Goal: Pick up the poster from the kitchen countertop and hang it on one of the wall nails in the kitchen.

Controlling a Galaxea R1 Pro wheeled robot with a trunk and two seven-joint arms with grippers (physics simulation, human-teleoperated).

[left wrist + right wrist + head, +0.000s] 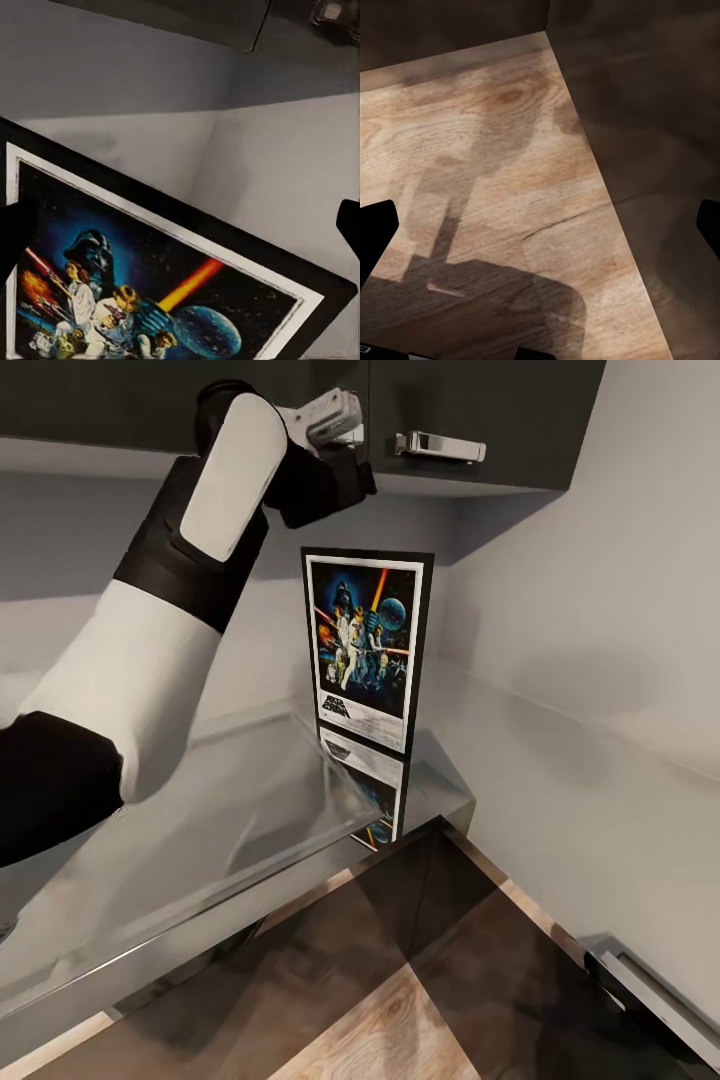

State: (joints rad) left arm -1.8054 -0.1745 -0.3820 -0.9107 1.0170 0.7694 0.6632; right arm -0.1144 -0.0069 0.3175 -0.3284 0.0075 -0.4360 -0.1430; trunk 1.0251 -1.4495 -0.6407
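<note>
The poster [367, 650] is standing upright on the kitchen countertop [200, 820] in the corner — not yet grasped. The left gripper [180, 217], fingers apart, is hovering above it; lifting and hanging are remaining.

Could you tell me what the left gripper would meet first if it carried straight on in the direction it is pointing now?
Most likely the poster: in the left wrist view its black frame and artwork lie between the spread fingers, with grey wall behind. Depth is hard to judge.
</note>
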